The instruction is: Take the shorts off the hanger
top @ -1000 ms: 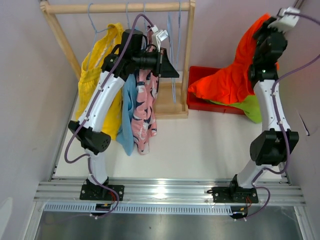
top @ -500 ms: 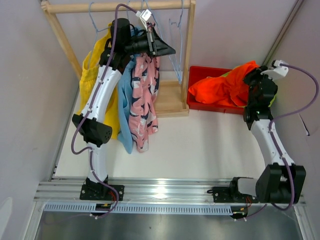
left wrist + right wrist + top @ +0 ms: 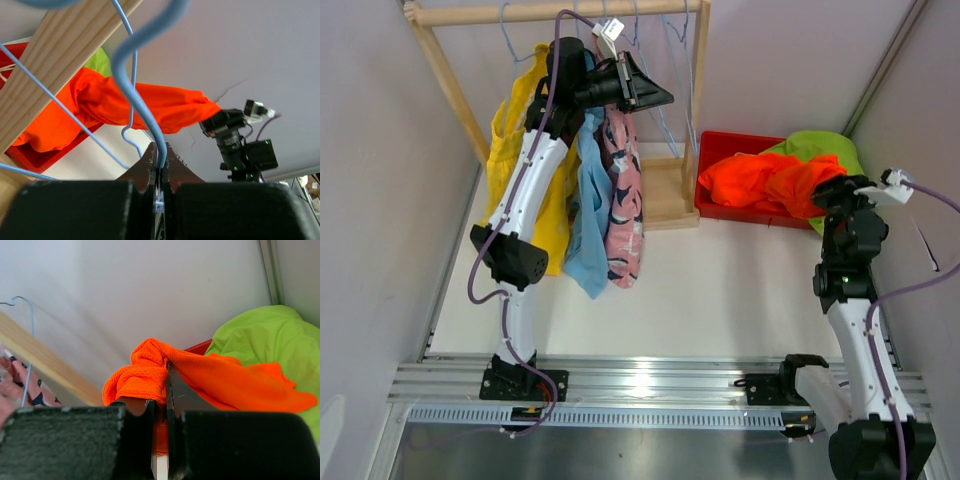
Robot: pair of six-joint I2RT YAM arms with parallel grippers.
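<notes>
Heads up on where things sit. Your left pincer (image 3: 161,167) is up at the top bar of the wooden rack (image 3: 550,13), pressed together on the wire of a blue hanger (image 3: 157,140). The wrist view shows the wire caught right between the fingers, with the hook curling up over the bar. I can't tell which pair, if any, is on that particular hanger.

Three pairs hang off the rack, mostly behind and below your left arm. The yellow shorts (image 3: 510,160) are furthest left. The light blue shorts (image 3: 585,225) are next. The pink patterned shorts (image 3: 625,220) are just beside those, straight under the pincer. More blue wire hangers sit on the bar just to the right, close to the rack's right post.

Your right pincer (image 3: 167,395) is well up on the right side, next to the red bin (image 3: 720,145). It's pinching a bunched fold of the orange shorts (image 3: 145,375), with the fingers closed on the fabric. The rest of that pair is draped across the bin. The lime green shorts (image 3: 820,148) are heaped at the bin's far right end, touching the orange pair and partly under it.

The bin sits on the white surface (image 3: 720,290), just beside the rack's base.
</notes>
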